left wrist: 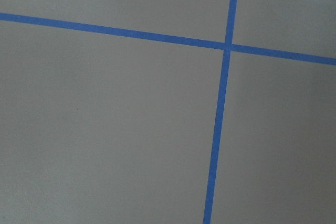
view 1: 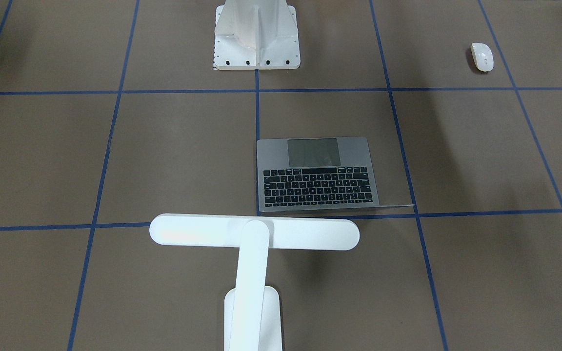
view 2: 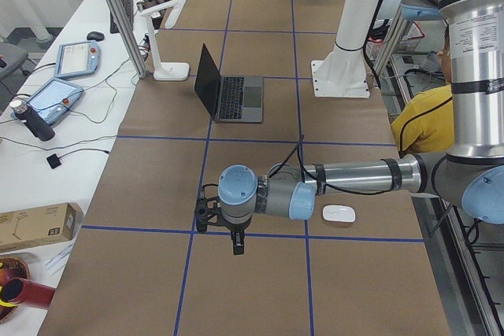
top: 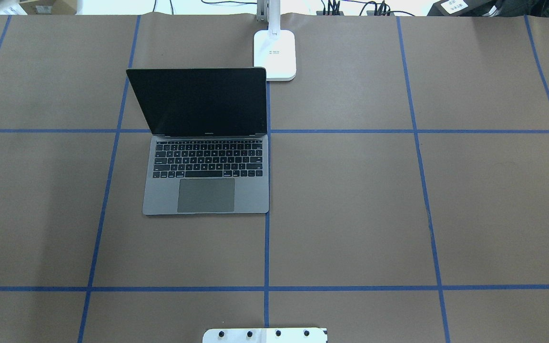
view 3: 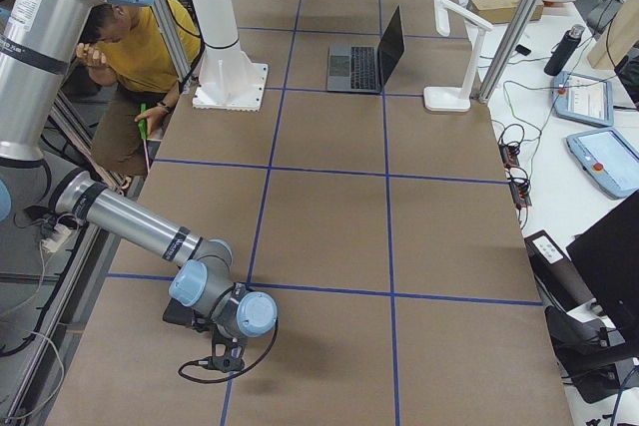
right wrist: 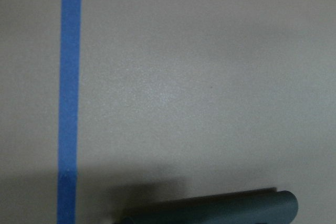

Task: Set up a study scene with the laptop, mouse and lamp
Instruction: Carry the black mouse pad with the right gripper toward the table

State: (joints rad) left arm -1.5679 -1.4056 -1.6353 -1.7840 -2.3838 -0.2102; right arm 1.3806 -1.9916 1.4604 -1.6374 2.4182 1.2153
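I can't tell either grip state: left gripper hangs near the small glossy white oval mouse, likely my next pick, right gripper well apart from the open space-grey metal laptop.

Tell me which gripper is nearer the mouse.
Left. The left gripper hangs close beside the mouse; the right gripper hovers far off, beyond the laptop from it.

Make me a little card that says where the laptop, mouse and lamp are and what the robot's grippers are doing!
Laptop: open, screen dark, on the table.
Mouse: alone on the robot's left side, far from the laptop.
Lamp: upright just behind the laptop's screen.
Left gripper: above bare table; open or shut unclear.
Right gripper: above bare table; open or shut unclear.
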